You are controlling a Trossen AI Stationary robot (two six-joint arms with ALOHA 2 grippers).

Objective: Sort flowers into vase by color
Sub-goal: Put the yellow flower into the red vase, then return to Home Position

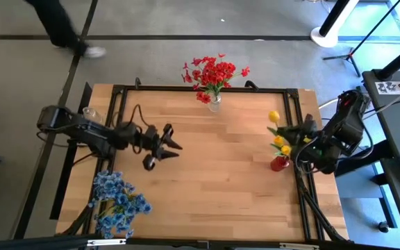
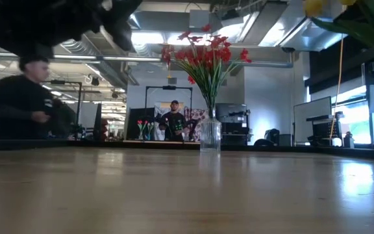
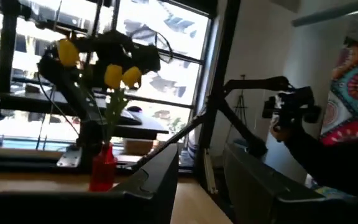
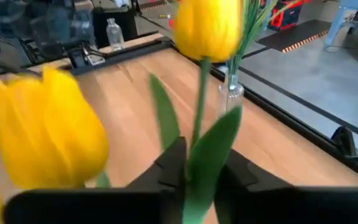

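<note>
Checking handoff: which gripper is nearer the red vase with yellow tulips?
Right. The right gripper is right beside the red vase, shut on a yellow tulip stem. The left gripper is open, far across the table.

Light wooden table (image 1: pixel 207 173), plank top, dark metal frame along its edges. Standing on it: clear glass vase (image 1: pixel 214 104) with red flowers (image 1: pixel 212 73) at the far edge, centre; small red vase (image 1: pixel 279 163) with yellow flowers (image 1: pixel 280 141) near the right edge; blue flowers (image 1: pixel 119 201) at the near-left corner; an empty clear vase (image 1: pixel 91 114) at the far-left edge
</note>
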